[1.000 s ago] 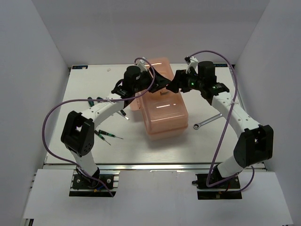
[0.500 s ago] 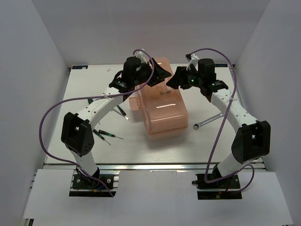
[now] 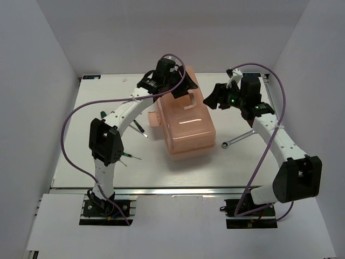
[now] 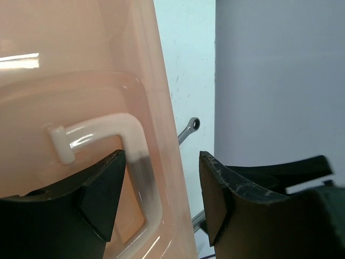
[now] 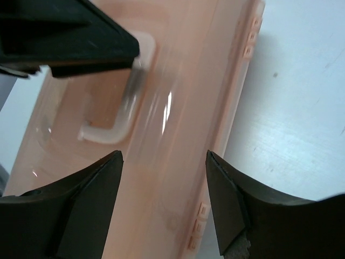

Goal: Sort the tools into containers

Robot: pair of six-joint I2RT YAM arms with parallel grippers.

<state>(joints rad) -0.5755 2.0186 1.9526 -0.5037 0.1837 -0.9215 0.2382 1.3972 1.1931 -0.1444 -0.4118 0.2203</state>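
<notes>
Hovering over the far end of the pink toolbox [image 3: 186, 145], the left gripper [image 4: 160, 167] is holding its jaws apart around the white handle [image 4: 102, 129] on the lid [image 5: 183, 97]. One leg of the handle is sitting just beside one finger rather than centred, and nothing is being squeezed. The right gripper [image 5: 163, 156] is hanging open too, above the right edge of the lid and close to its partner, carrying nothing.

The tools are all waiting outside. The wrench [image 3: 237, 138] is lying on the table [image 3: 86, 108] near the box's right side, and the screwdrivers [image 3: 139, 128] that are showing are lying to its left. The lid is looking shut (the compartments are hidden under the cloudy plastic), so opening it is probably the step in hand.

Several things are threatening to go wrong:

- **Slipping grip:** the handle is off-centre between the fingers, so a closing grip is likely to catch only its edge, and smooth plastic could slide out under load.
- **Lifting the whole box:** whether the front latch is fastened cannot be told from here. If it is, pulling on the handle is going to raise or drag the box instead of the lid, and it may tip.
- **Scattering the tools:** a sliding box is liable to push the wrench or the nearest screwdriver along the table, perhaps out of easy reach.
- **Arms colliding:** the two grippers are working very near each other over the same end, so any sideways move risks a knock between them or a snag on the purple cables.
</notes>
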